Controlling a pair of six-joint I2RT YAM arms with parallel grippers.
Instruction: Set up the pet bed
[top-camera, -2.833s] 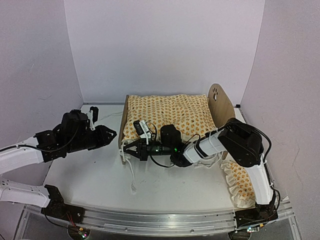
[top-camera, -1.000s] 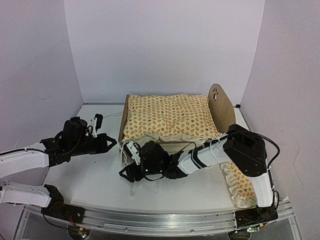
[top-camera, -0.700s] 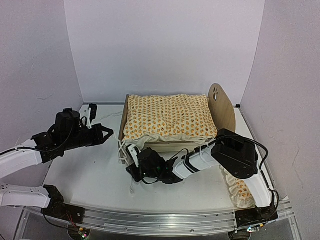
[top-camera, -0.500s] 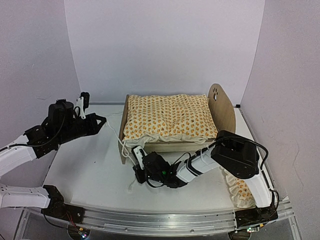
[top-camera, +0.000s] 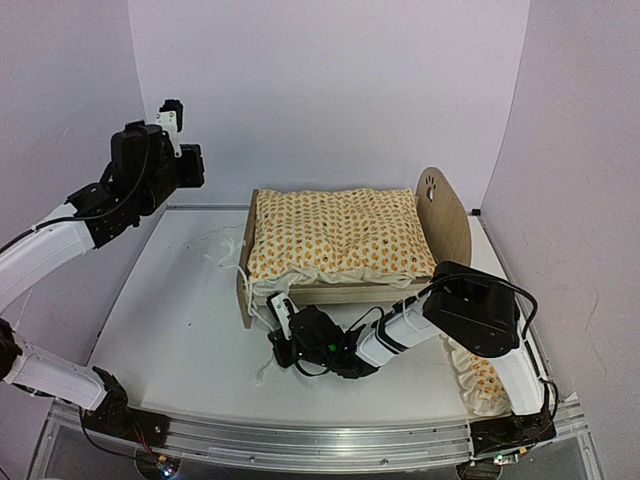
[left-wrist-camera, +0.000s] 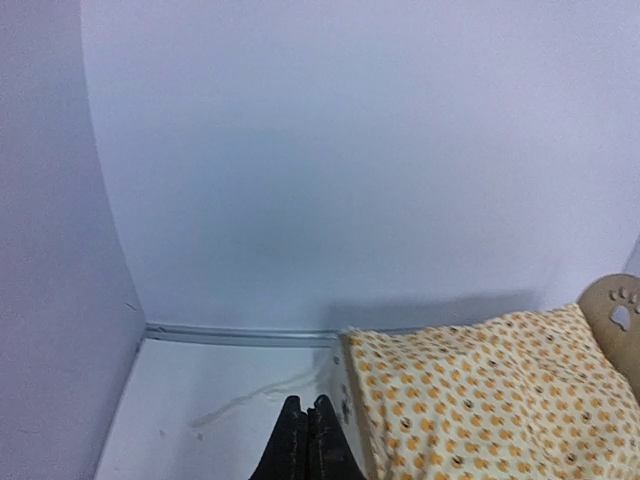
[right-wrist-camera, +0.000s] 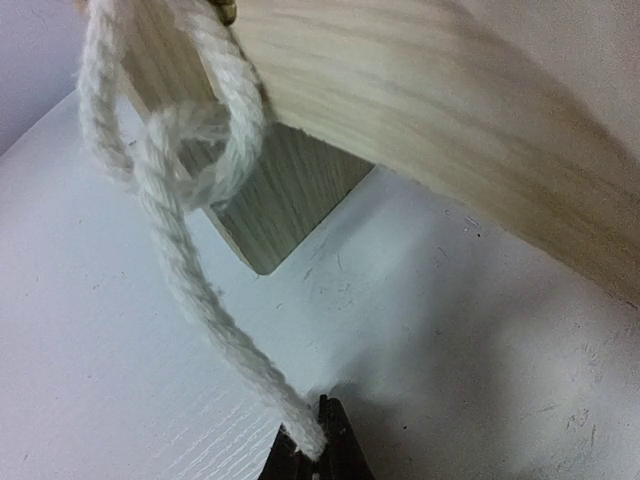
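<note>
The right gripper (right-wrist-camera: 318, 455) is nearest, low over the table (top-camera: 180, 330) in front of the bed (top-camera: 350, 292). Only the right wrist view shows its tips: the jaws are closed, and the rope, short of its frayed end, meets them and appears to be nipped between them. That view also shows the rope looping up past a wooden leg to the frame's near corner. In the top view this is only a thin white line.

Only the top view shows the pillow (top-camera: 478, 368), which lies on the table at the near right beside the right arm's base. It also shows the whole bed mid-table, covered by the quilt (top-camera: 340, 235).

The left wrist view looks out almost level at the quilt's far side and the back wall. The left gripper (left-wrist-camera: 307, 440) has its jaws pressed together and holds nothing.

The bed lies just beyond the right gripper's jaws, its near rail and leg close above them and not touching them. The left gripper is raised high near the back-left corner, well apart from the bed, which lies below it and to its right.

There are two arms and one each of bed, quilt, pillow and rope. The bed has two end boards, and the far right one shows a paw cutout.
</note>
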